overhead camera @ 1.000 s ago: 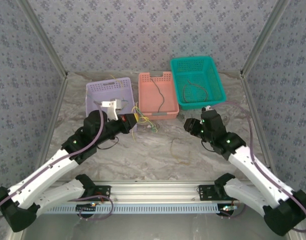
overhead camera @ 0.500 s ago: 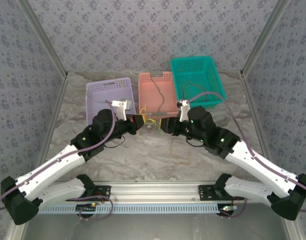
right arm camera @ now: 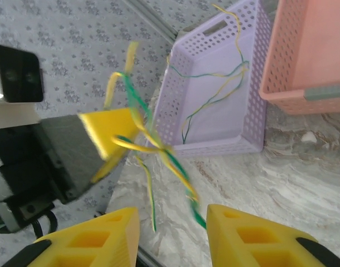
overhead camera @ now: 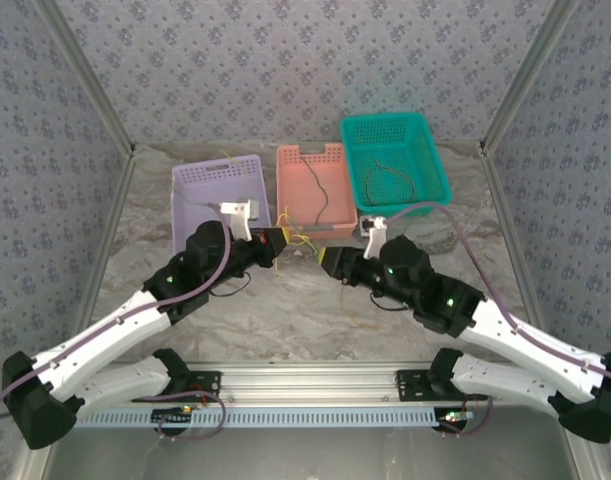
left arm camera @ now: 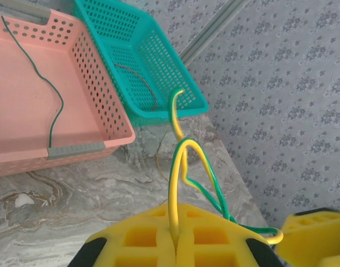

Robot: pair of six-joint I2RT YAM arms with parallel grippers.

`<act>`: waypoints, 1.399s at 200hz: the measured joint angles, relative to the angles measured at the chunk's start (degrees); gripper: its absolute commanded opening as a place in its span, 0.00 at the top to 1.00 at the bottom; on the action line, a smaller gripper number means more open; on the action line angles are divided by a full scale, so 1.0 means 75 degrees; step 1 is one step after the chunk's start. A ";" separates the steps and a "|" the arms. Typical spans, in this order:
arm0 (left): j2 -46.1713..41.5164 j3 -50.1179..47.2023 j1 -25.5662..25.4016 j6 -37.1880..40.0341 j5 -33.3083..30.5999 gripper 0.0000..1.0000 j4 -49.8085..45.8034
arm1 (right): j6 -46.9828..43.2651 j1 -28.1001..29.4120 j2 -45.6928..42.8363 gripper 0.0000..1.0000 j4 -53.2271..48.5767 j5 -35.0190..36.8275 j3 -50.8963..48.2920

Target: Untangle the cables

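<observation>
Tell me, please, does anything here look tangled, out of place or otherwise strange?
Yes. The thin yellow and green wires are twisted around each other and hang in the air above the marble table. The left gripper is shut on them; the open right gripper has a loose strand between its fingers.

Left arm (overhead camera: 115,330) and right arm (overhead camera: 515,335) are angling inward from their bases, elbows bent, wrists high, tips pointing at each other and sitting near. Left end effector (overhead camera: 272,245) is pinching fully closed, pads meeting on a yellow-green cable (left arm camera: 174,167). Right end effector (right arm camera: 172,222) is holding its fingers apart, with a clear gap between the pads.
</observation>
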 measured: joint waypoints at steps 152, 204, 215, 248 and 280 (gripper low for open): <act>0.1737 0.2704 0.0000 0.1492 0.1148 1.00 -0.3200 | -0.5866 -0.1393 0.2087 0.83 -0.3410 -0.2535 0.3031; 0.1778 0.2704 0.0000 0.1507 0.1247 1.00 -0.3220 | -0.5989 -0.1411 0.2326 0.83 -0.3413 -0.2871 0.3048; 0.1807 0.2704 0.0000 0.1507 0.1300 1.00 -0.3220 | -0.5998 -0.1411 0.2331 0.87 -0.3410 -0.2871 0.3045; 0.1839 0.2704 0.0000 0.1504 0.1320 1.00 -0.3223 | -0.6006 -0.1431 0.2340 1.00 -0.3398 -0.2862 0.3045; 0.1827 0.2702 0.0085 0.1271 0.1148 1.00 -0.3223 | -0.5910 -0.1480 0.2098 1.00 -0.3051 -0.2769 0.2704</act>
